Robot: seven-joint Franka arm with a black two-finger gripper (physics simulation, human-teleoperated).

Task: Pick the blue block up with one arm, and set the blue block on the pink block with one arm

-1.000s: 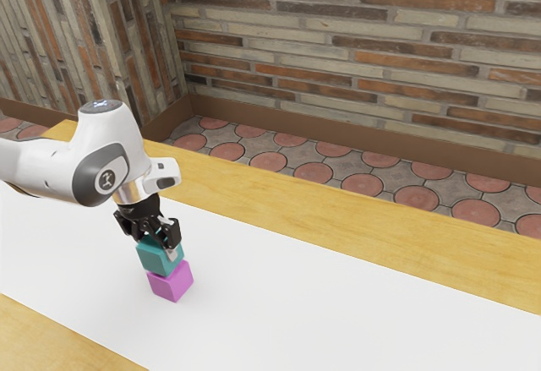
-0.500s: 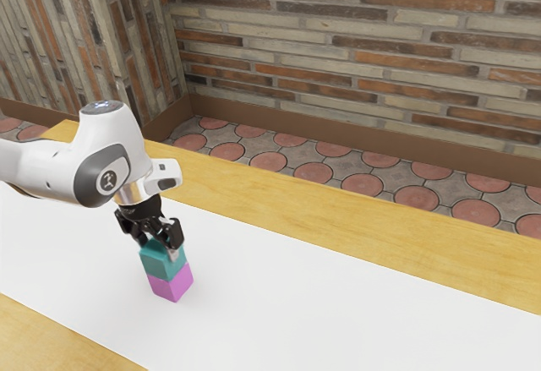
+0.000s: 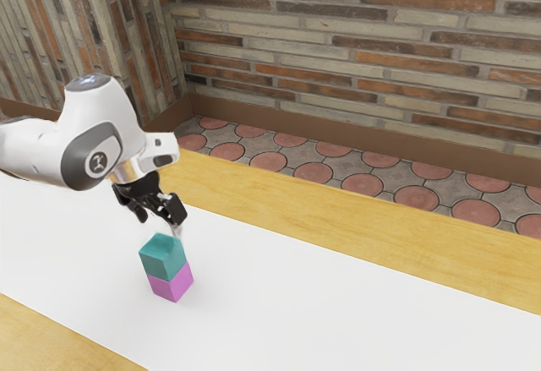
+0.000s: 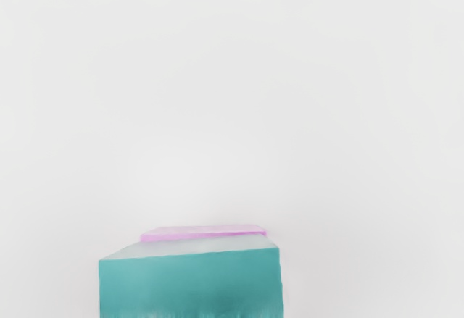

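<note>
The teal-blue block (image 3: pixel 161 254) rests squarely on top of the pink block (image 3: pixel 170 284) on the white table surface (image 3: pixel 338 303). My gripper (image 3: pixel 163 220) hovers just above the stack, open, its fingers clear of the blue block with nothing between them. In the wrist view the blue block (image 4: pixel 192 278) sits right under my hand, and a thin strip of the pink block (image 4: pixel 203 232) peeks out behind its top edge.
Wooden borders (image 3: pixel 380 219) run along both long sides of the white surface. Beyond the table lie a tiled floor (image 3: pixel 363 172) and brick walls (image 3: pixel 355 41). White surface stretches open toward the exterior view's right.
My gripper released the blue block onto the pink block and rose up and slightly toward the exterior view's left. The stack stayed still.
</note>
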